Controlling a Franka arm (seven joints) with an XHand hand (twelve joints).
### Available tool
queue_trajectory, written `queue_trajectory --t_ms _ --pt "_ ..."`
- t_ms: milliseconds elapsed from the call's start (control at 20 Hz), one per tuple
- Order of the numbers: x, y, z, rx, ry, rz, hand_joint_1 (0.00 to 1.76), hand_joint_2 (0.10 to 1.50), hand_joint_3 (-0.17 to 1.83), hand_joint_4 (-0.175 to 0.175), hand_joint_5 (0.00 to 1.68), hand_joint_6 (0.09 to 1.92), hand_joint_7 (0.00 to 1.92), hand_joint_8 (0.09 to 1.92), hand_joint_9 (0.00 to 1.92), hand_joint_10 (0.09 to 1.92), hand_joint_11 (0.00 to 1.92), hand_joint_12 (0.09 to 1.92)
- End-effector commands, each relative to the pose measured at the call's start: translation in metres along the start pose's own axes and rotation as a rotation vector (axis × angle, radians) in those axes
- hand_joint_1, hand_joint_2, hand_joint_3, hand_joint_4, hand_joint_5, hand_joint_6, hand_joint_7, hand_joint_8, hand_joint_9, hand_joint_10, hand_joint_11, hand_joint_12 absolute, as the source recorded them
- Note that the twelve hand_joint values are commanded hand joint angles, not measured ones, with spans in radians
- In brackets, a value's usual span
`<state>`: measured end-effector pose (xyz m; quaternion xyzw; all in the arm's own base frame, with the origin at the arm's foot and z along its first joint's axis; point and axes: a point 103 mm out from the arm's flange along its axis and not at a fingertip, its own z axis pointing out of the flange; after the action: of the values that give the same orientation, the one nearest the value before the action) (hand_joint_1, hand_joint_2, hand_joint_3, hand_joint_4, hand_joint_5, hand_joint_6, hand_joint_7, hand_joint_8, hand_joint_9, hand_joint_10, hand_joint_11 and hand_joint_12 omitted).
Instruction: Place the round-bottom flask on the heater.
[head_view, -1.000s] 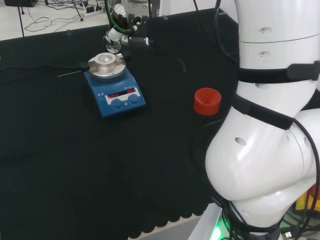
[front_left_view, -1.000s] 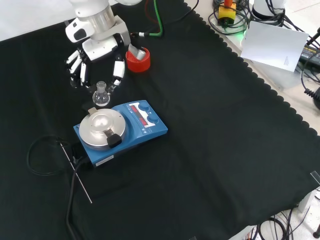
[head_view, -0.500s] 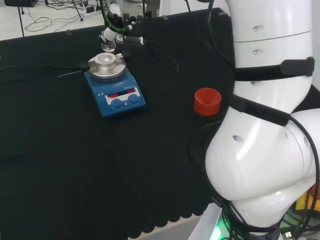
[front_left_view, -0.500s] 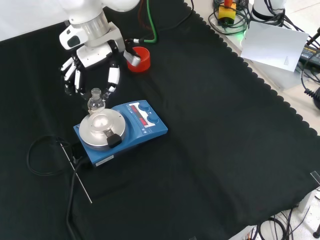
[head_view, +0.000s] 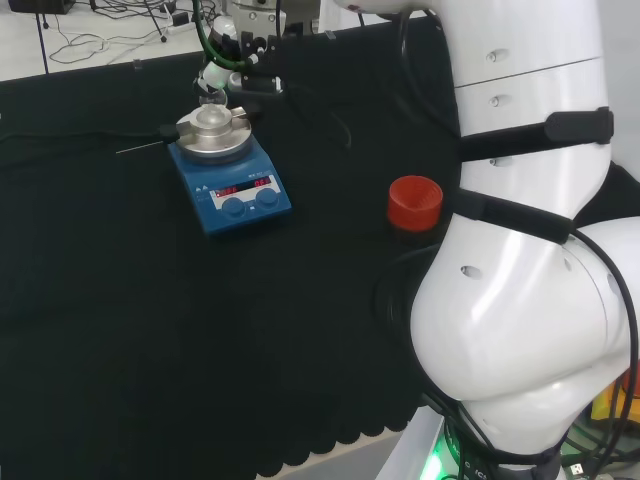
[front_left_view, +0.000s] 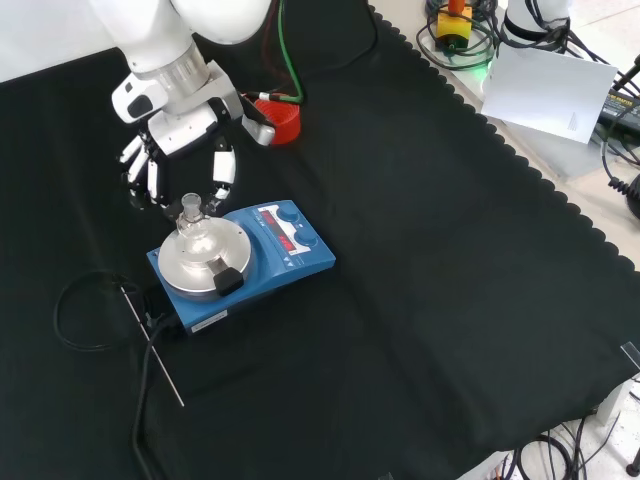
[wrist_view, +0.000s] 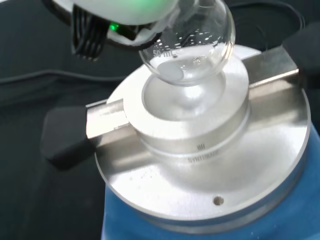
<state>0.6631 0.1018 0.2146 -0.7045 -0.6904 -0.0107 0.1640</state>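
Observation:
A small clear round-bottom flask (wrist_view: 192, 42) hangs just above the silver bowl-shaped block (wrist_view: 192, 112) of the blue heater (front_left_view: 290, 250). In the front view the flask (front_left_view: 193, 222) is upright over the heater's round top, its neck pinched between the fingers of the hand (front_left_view: 175, 150). In the head view the hand (head_view: 245, 55) holds the flask (head_view: 212, 92) at the far side of the heater (head_view: 232, 180). A thin gap shows between flask and block in the wrist view.
A red ribbed ring stand (head_view: 415, 202) stands on the cloth right of the heater in the head view, behind the hand in the front view (front_left_view: 283, 118). A black cable (front_left_view: 90, 320) and a thin rod (front_left_view: 155, 345) lie left of the heater.
The hand has carried the flask from beside the heater to over its silver block, and lower. The arm's links have swung with it.

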Motion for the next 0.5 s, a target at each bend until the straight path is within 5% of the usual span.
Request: queue_trajectory --t_ms 50,500 --pt "0.0013 0.0000 0.0064 0.029 -0.010 -0.001 1.08 0.67 0.78 0.175 1.11 1.01 0.52 0.72 0.77 0.59 0.29 1.37" --pt "0.0003 0.0040 0.0129 0.046 -0.014 -0.009 1.08 0.67 0.78 0.175 1.11 1.01 0.52 0.72 0.77 0.59 0.29 1.37"
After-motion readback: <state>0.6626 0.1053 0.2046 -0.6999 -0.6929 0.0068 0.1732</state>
